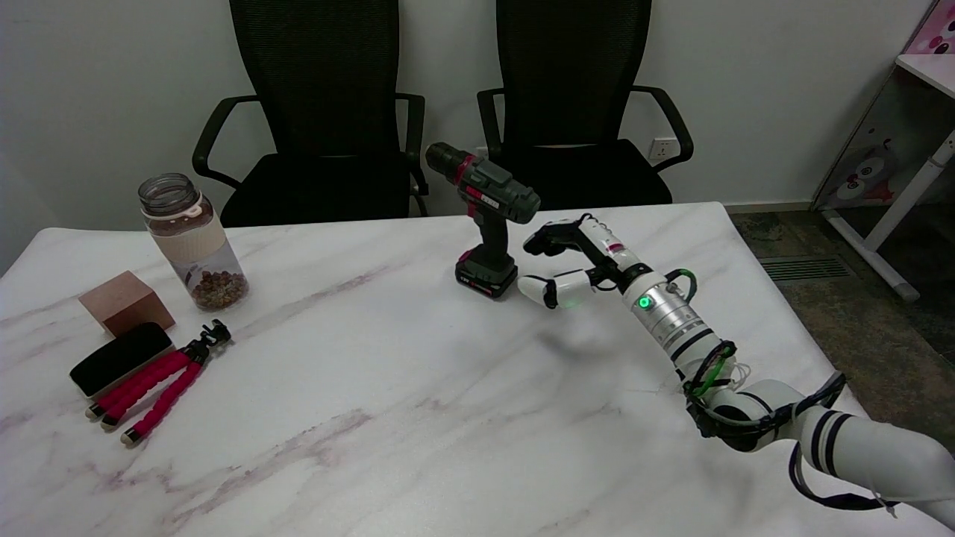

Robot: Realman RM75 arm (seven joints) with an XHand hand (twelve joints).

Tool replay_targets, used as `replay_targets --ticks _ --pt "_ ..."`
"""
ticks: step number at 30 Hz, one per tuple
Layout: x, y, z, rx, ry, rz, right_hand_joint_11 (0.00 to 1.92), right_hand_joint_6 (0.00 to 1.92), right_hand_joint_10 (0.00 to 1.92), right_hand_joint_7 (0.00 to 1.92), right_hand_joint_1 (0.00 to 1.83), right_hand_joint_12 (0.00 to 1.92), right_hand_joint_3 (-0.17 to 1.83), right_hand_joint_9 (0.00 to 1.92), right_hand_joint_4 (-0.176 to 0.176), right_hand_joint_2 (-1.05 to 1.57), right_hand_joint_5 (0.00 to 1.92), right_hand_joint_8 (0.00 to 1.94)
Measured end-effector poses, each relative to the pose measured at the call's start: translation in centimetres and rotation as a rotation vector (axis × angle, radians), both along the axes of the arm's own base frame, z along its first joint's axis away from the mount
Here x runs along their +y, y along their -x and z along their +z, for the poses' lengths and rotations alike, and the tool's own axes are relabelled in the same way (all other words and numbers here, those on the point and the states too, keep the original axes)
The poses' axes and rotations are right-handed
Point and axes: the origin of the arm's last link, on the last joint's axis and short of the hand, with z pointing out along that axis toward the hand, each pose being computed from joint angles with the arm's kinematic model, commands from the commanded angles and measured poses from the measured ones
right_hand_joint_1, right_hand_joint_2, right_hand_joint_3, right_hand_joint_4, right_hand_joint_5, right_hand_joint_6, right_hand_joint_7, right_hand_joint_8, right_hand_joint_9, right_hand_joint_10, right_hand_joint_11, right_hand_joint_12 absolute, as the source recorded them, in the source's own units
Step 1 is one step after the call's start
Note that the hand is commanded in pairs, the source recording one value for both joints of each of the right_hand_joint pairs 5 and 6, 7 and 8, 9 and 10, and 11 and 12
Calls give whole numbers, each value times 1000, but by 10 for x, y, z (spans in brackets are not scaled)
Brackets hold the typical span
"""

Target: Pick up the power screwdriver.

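1. Your right hand [571, 261] hangs just right of the screwdriver [486, 224], holding nothing, with its fingers spread.
2. The upper fingers [548, 240] point left toward the grip; a lower white finger [539, 289] reaches toward the battery base. A narrow gap shows between the fingers and the tool, so you are not touching it.
3. A green light glows on your wrist [643, 303], and your arm [821, 436] runs back to the lower right corner.
4. The screwdriver stands upright on its battery base on the table [418, 403], near the far edge and slightly right of centre. Its chuck points to the upper left, and the body is dark green with red trim.
5. Behind the table stand two black chairs, one [321, 112] left of the screwdriver and one [574, 104] right behind it.
6. Well apart at the table's left end, a jar [192, 240] stands upright with brown bits in the bottom.
7. Near the jar, closer to you, sits a brown block [125, 302], with a black eraser [121, 359] just beside it.
8. A small tripod [160, 388] with red legs lies flat against the eraser's right side.
9. A white desk [925, 149] stands on the floor at the far right.
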Motion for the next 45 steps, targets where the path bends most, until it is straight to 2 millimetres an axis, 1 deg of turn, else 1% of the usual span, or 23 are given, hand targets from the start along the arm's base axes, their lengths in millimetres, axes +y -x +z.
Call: replay_targets --ticks 9,18,23,29,33,37,39,41,45 --pt "-2 6 -4 -52 8 -14 585 620 473 620 845 585 906 473 -138 333 620 620" --pt "-2 11 -1 -87 31 -26 587 582 469 582 840 587 874 469 -129 331 582 582" --pt "-2 13 2 -121 44 -26 587 475 466 475 830 587 857 466 -126 308 475 475" --pt "-1 16 4 -188 53 -31 579 396 456 396 813 579 862 456 -112 266 396 396" --pt "0 17 5 -239 58 -32 559 385 440 385 804 559 848 440 -95 251 385 385" --pt "0 18 5 -303 63 -33 519 372 419 372 792 519 890 419 -58 166 372 372" --pt "-1 18 5 -335 66 -31 504 367 412 367 788 504 892 412 -52 135 367 367" --pt "-1 19 5 -362 69 -31 488 361 405 361 779 488 863 405 -37 116 361 361" --pt "-3 22 4 -419 77 -32 458 351 388 351 772 458 856 388 -18 59 351 351"
